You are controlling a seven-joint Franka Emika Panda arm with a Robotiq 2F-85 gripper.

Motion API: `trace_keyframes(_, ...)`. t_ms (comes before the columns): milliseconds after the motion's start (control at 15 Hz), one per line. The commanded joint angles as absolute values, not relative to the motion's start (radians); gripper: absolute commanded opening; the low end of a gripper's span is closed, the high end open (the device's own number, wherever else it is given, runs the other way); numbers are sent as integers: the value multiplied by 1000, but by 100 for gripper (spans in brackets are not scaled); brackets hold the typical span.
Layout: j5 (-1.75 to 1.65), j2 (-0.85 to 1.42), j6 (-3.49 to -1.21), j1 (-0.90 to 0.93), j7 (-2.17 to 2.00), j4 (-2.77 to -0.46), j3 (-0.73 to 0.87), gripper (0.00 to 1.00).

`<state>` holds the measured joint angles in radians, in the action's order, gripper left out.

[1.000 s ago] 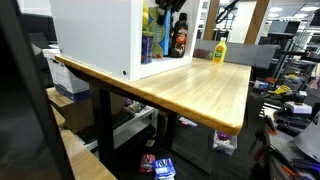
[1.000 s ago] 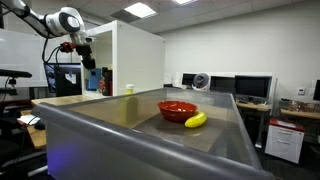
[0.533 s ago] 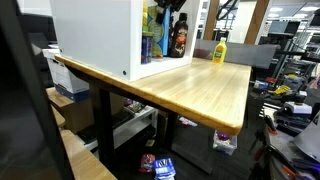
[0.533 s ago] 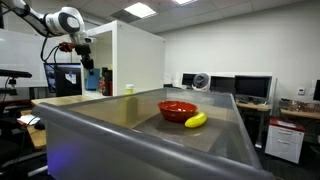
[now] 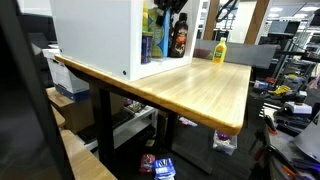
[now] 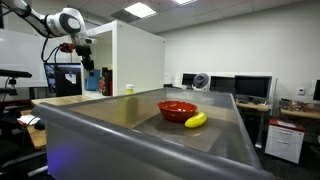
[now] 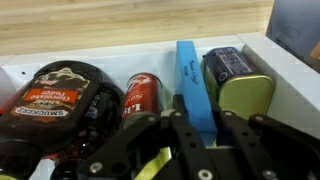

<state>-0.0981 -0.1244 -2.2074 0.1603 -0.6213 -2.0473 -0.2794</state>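
The fingers [image 7: 240, 135] stand narrow, clamped on both faces of the blue box [image 7: 190, 75]. It stands upright inside the white cabinet [image 5: 95, 35], between a red can [image 7: 145, 95] and an olive tin [image 7: 235, 80]. The grip looks made, but the box is not lifted out. The fingertips' contact is hidden, and both exterior views show the cabinet's inside too small and dark to read.

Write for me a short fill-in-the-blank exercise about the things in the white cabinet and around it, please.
1. In the wrist view, the gripper is nearest to a flat ____ box.
2. The dark bottle beside the red can bears the brand name ____.
3. In an exterior view, the white cabinet stands on a ____ table.
4. The bowl beside the banana is ____.

Missing words: blue; Smucker's; wooden; red.
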Motion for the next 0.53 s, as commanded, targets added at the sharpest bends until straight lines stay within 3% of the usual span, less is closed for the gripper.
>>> trace_keyframes(0,-117,-142,-2238,164,-587,-2067,-264,6)
trace_keyframes(467,-106,-147,-2313,166,-534,-2073,-255,6)
